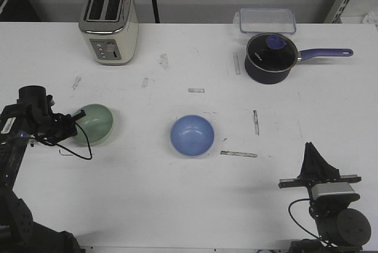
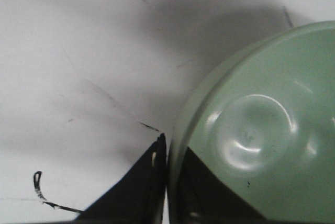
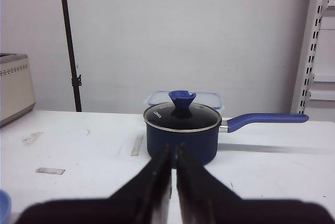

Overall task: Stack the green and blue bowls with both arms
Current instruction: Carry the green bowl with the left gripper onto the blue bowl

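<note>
Left claw on the green bowl's rim, right claw parked and closed.

In the front view I saw the left claw [image 1: 66, 124] at the left edge of the pale green bowl [image 1: 93, 124], which sat tilted on the white table [image 1: 147, 206]; the blue bowl [image 1: 192, 135] stood upright mid-table, well apart from it, and the right claw [image 1: 313, 159] waited near the front right corner, with a toaster [image 1: 109, 22] and a navy saucepan [image 1: 270, 58] at the back. My left wrist view showed the fingers [image 2: 141, 190] pinching the green bowl's [image 2: 261, 130] rim, one inside and one outside. My right wrist view had the right claw [image 3: 173, 182] pressed together on nothing, pointing toward the saucepan [image 3: 182, 135].
</note>
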### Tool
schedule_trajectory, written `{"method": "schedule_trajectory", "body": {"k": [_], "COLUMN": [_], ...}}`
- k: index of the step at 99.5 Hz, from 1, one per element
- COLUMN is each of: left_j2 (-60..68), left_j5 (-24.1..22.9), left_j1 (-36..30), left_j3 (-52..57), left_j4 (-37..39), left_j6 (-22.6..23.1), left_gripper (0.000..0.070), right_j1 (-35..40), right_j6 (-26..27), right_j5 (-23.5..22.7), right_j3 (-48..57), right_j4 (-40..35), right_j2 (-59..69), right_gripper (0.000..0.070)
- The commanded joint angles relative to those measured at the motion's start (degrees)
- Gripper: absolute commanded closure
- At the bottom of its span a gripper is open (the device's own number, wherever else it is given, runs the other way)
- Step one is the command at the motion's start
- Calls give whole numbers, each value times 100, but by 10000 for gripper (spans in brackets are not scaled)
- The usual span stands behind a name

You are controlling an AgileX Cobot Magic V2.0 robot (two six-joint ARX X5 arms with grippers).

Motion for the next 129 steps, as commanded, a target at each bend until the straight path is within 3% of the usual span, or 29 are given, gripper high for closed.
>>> {"method": "schedule_trajectory", "body": {"k": [1, 27, 80, 109, 129], "left_j2": [-190, -468, -11, 966, 1377], "left_j5": [195, 240, 221, 223, 219], "left_j1": [-9, -361, -3084, -4133, -4518], "left_j3": [74, 621, 1672, 2511, 2573], "left_j4": [2, -479, -446, -424, -365], "left_j6": [-28, -234, -684, -673, -673], "left_gripper": [699, 699, 699, 699, 699], "right_j1": [-7, -7, -7, -7, -7], "right_j6": [-17, -17, -17, -17, -17], "right_j5": [4, 4, 4, 4, 4], "right_j3": [0, -2, 0, 0, -2], "right_j4": [66, 66, 66, 66, 66], "right_j2": [-7, -7, -7, -7, -7], "right_gripper": [691, 691, 691, 691, 691]}}
